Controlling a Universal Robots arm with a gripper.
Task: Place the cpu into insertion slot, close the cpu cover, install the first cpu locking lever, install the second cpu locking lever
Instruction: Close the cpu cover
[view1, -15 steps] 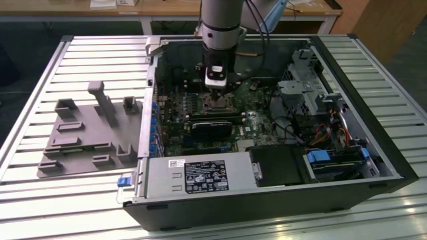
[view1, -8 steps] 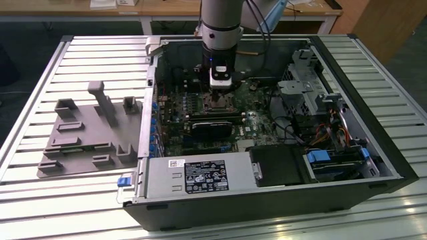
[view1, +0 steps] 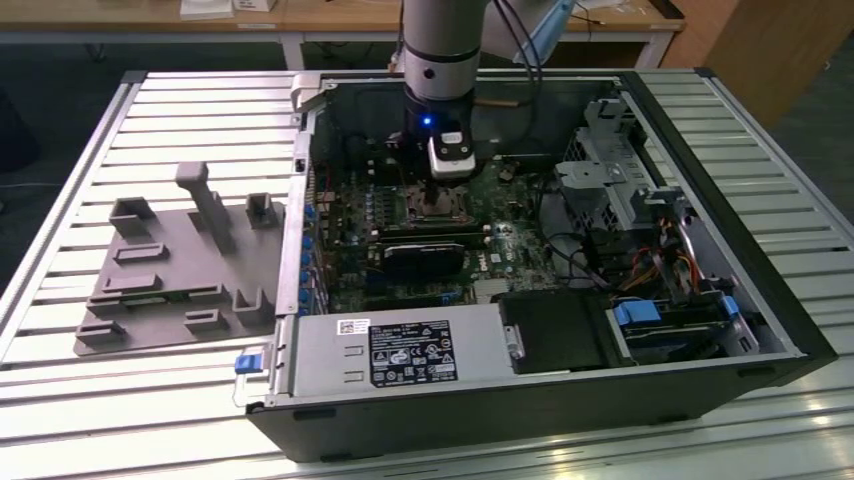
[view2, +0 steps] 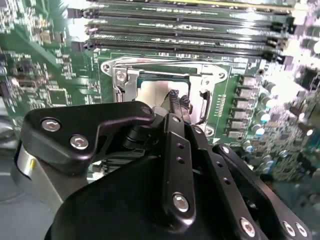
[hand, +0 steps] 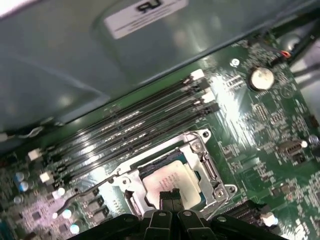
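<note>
The cpu (hand: 172, 178) lies in the insertion slot (hand: 206, 169), directly under the pincer (hand: 171, 194), whose tips are pressed together.

The computer case (view1: 534, 400) lies open on the table (view1: 80, 420), with a holder plate (view1: 160, 290) on the exterior view's left. Inside, the cpu (hand: 172, 177) sits in the insertion slot (hand: 165, 161), the cpu cover (hand: 210, 172) apparently down around it and memory slots (hand: 135, 127) just beside. The gripper (hand: 171, 197) hangs over the cpu.

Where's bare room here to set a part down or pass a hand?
Bare table slats around the grey holder, and on the exterior view's right of the case. Crowded inside: gripper over the chip.
</note>
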